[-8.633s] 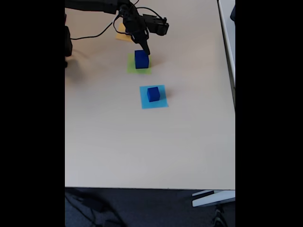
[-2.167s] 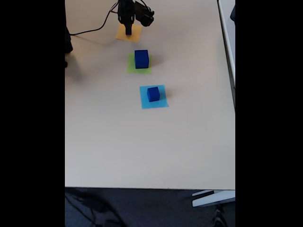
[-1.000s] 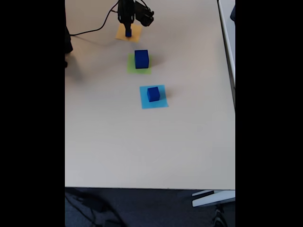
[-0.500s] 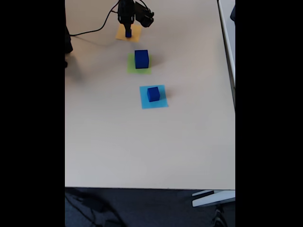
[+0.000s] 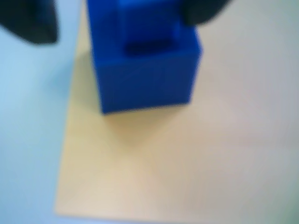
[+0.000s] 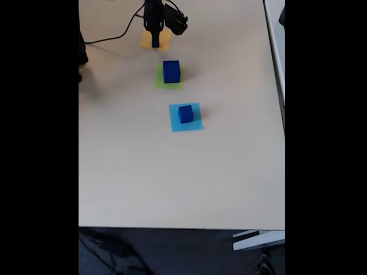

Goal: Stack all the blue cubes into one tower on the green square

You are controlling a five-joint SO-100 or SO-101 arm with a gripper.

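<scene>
Close up in the wrist view, a small blue cube (image 5: 145, 74) rests on the orange-yellow square (image 5: 140, 163), between my gripper (image 5: 121, 28) fingers. The right finger (image 5: 205, 9) meets the cube's top corner. The left finger (image 5: 28, 21) stands apart from it, with a gap showing. In the fixed view the gripper (image 6: 155, 34) hangs over that small cube (image 6: 155, 42) at the table's far end. A large blue cube (image 6: 171, 71) sits on the green square (image 6: 161, 83). A middle-sized blue cube (image 6: 185, 113) sits on the light-blue square (image 6: 194, 124).
The arm's cable (image 6: 114, 35) trails left across the far tabletop. The table's right edge (image 6: 275, 69) and near edge (image 6: 183, 228) bound a wide bare area in front of the squares.
8.6 s ago the gripper was at the large cube on the green square; it has since moved to the orange-yellow square. Over the last second it has barely shifted around the small cube.
</scene>
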